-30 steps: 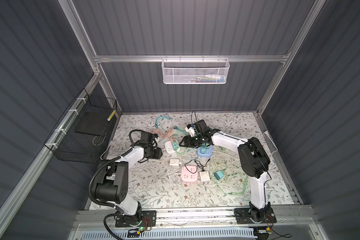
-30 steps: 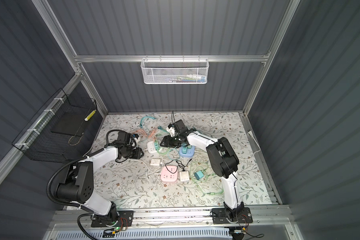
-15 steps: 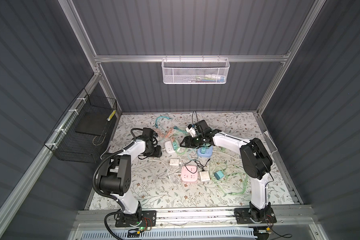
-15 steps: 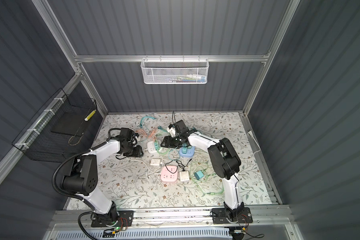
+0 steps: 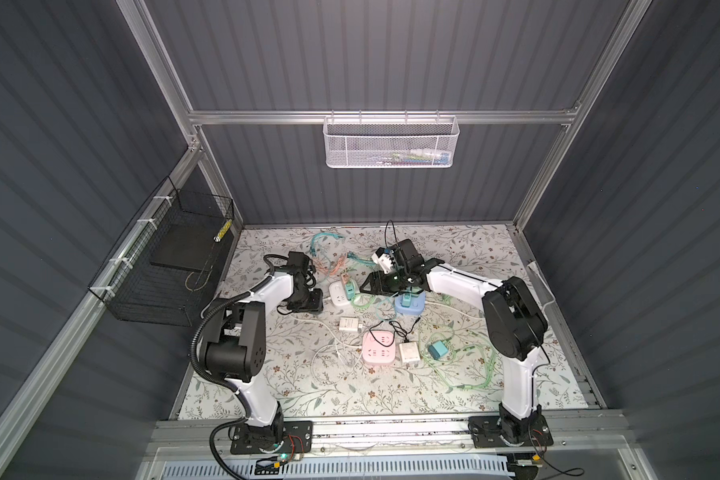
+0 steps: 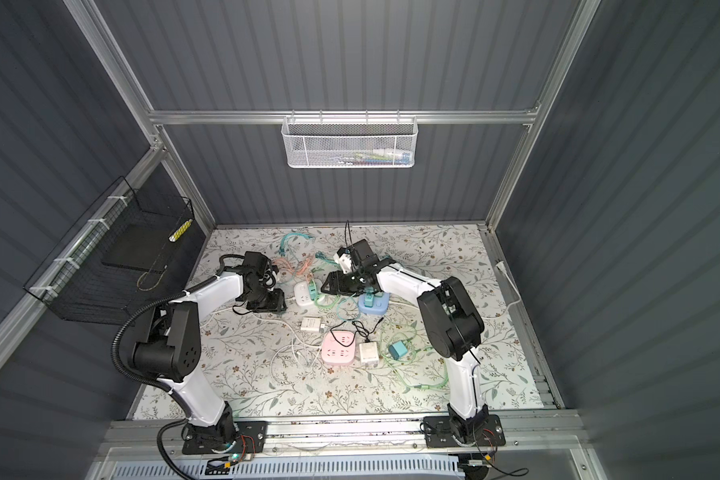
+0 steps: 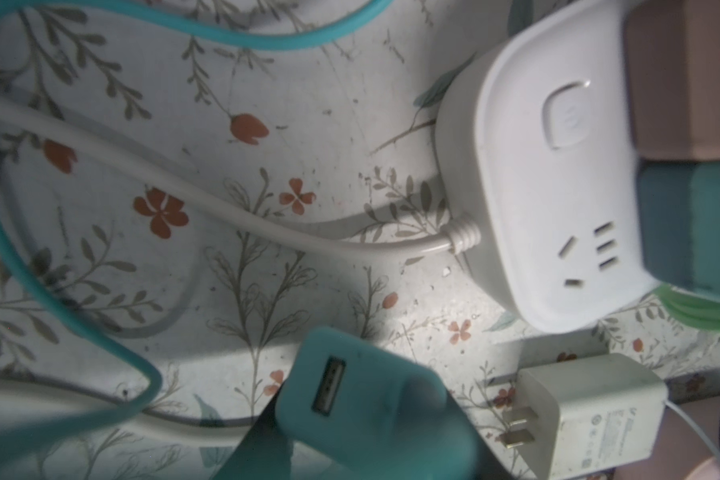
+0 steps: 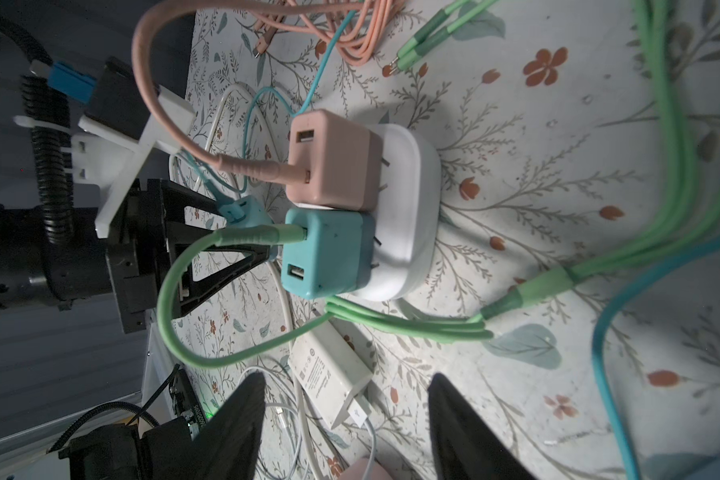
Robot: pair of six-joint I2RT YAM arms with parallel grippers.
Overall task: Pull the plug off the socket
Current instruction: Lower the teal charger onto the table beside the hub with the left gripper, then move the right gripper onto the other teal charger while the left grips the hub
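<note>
1 charger freed, 2 more seated in the socket block.
The left gripper [image 5: 313, 297] grips a pale teal plastic USB charger plug [image 7: 362, 415], clear of the white rounded plastic socket block [image 8: 412, 216] just ahead of its fingertips. That block carries a pink cube charger [image 8: 329, 162] and a darker teal cube charger [image 8: 325, 253], prongs partly showing, so I judge more pulling is left. The right gripper [image 8: 346, 419] stands wide and empty, the block ahead of it. Well behind both tools, the white mesh wall basket [image 5: 350, 149] holds small items too blurred to name. Beside the left arm, the black wire basket [image 5: 150, 299] holds a dark flat slab.
</note>
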